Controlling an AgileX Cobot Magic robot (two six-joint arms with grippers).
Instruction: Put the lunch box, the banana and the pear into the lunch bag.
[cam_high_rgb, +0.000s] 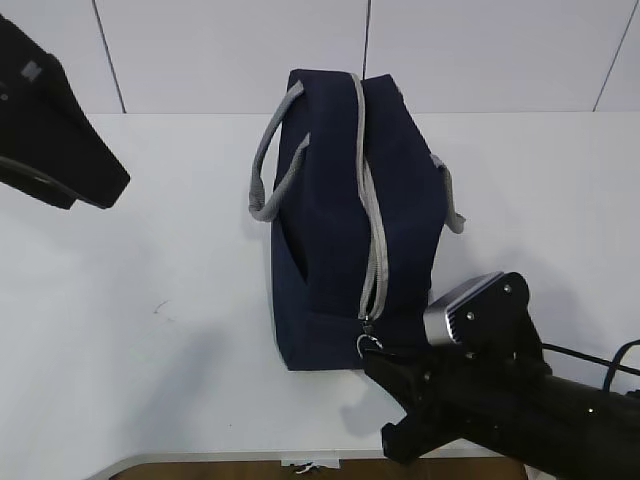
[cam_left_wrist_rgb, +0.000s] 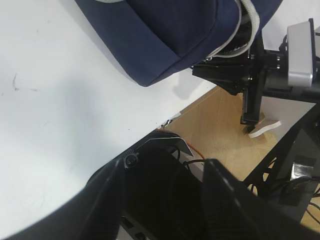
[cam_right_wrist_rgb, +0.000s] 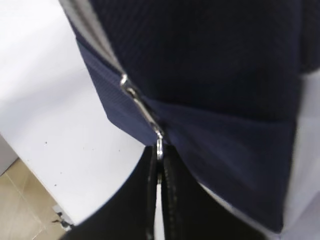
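The navy lunch bag (cam_high_rgb: 330, 220) lies on the white table with its grey zipper (cam_high_rgb: 375, 230) running along the top to the near end. My right gripper (cam_high_rgb: 372, 355) is at that near end, shut on the ring zip pull (cam_high_rgb: 369, 343). The right wrist view shows the ring zip pull (cam_right_wrist_rgb: 159, 147) pinched between the right gripper (cam_right_wrist_rgb: 159, 165) fingers, against the lunch bag (cam_right_wrist_rgb: 210, 75). My left gripper (cam_high_rgb: 95, 190) hangs open and empty at the upper left, well clear of the bag. The left gripper (cam_left_wrist_rgb: 165, 200) holds nothing. The lunch box, banana and pear are out of view.
Grey webbing handles (cam_high_rgb: 275, 160) drape over the bag's left side. The table's front edge (cam_high_rgb: 250, 458) lies just below the right arm, with wooden floor (cam_left_wrist_rgb: 215, 120) beyond it. The right arm's body (cam_left_wrist_rgb: 260, 70) sits close against the bag's near end.
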